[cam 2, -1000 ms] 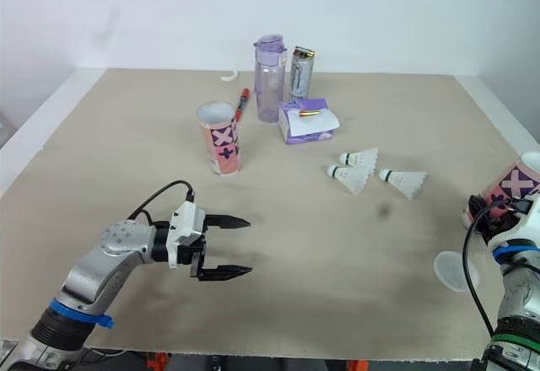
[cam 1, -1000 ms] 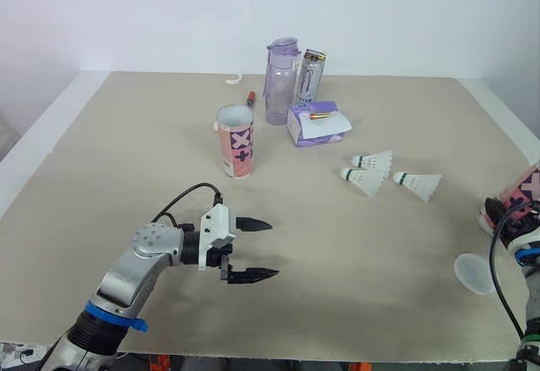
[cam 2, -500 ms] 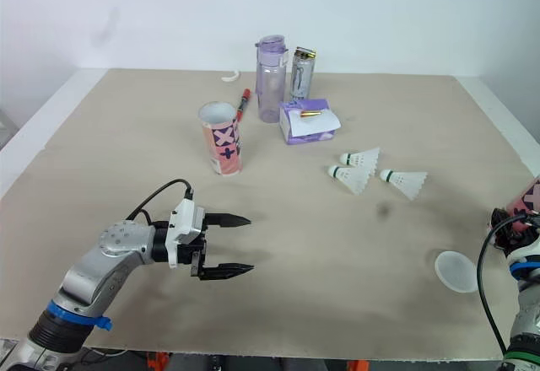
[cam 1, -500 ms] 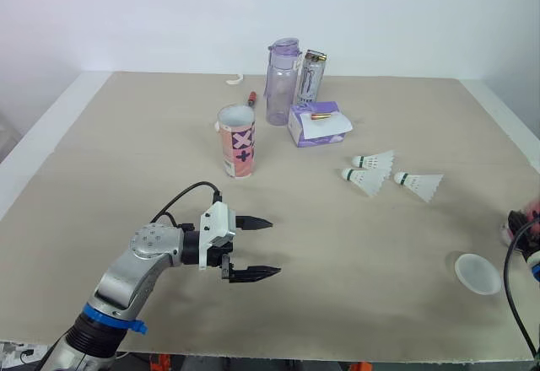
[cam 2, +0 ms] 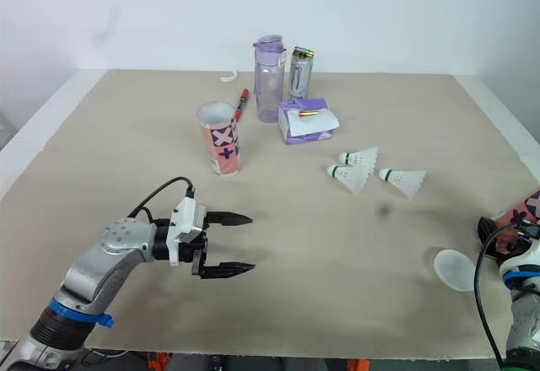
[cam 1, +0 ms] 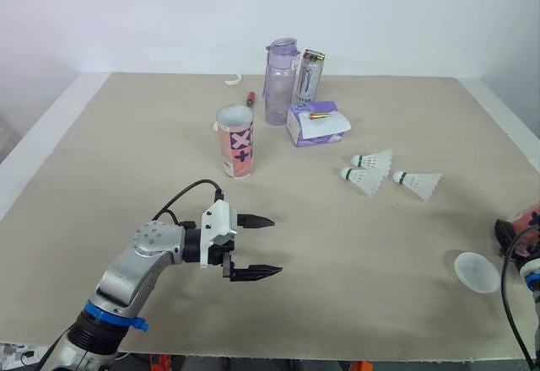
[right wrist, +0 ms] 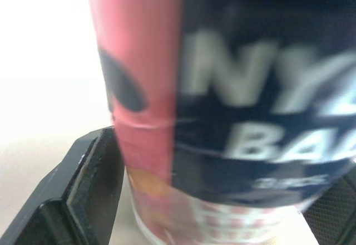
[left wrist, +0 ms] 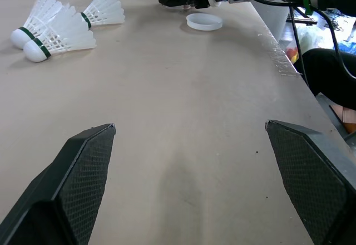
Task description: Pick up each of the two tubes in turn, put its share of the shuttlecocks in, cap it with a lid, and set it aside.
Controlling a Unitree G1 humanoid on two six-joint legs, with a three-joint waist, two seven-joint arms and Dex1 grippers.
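Right wrist view: held tube (right wrist: pixel 222 106) is sitting between the fingers of the right gripper (cam 2: pixel 492 229), one finger (right wrist: pixel 94 184) pressing on its pink wall; the print is too blurred to read.
Right gripper: is clamping the held tube low over the table (cam 1: pixel 101 160), at its right edge.
Lid (cam 1: pixel 477 271): is lying flat on the table near the right gripper, not touching it.
Shuttlecocks: three are lying on their sides right of centre; two (cam 1: pixel 372 161) (cam 1: pixel 364 179) are touching, and the third (cam 1: pixel 418 185) is lying just beside them, toward the right gripper.
Standing tube (cam 1: pixel 235 142): is standing upright and open-topped, left of centre, well apart from both grippers.
Left gripper (cam 1: pixel 275 244): is hovering over the front-left of the table, jaws spread wide, holding nothing.
Left wrist view: is looking across bare table toward the shuttlecocks, the lid and the right gripper.
Clutter behind the standing tube: purple bottle (cam 1: pixel 282 81) and can (cam 1: pixel 310 76) are standing side by side, with a red pen (cam 1: pixel 250 98) lying to their left and a purple box (cam 1: pixel 314 123) sitting in front of them.
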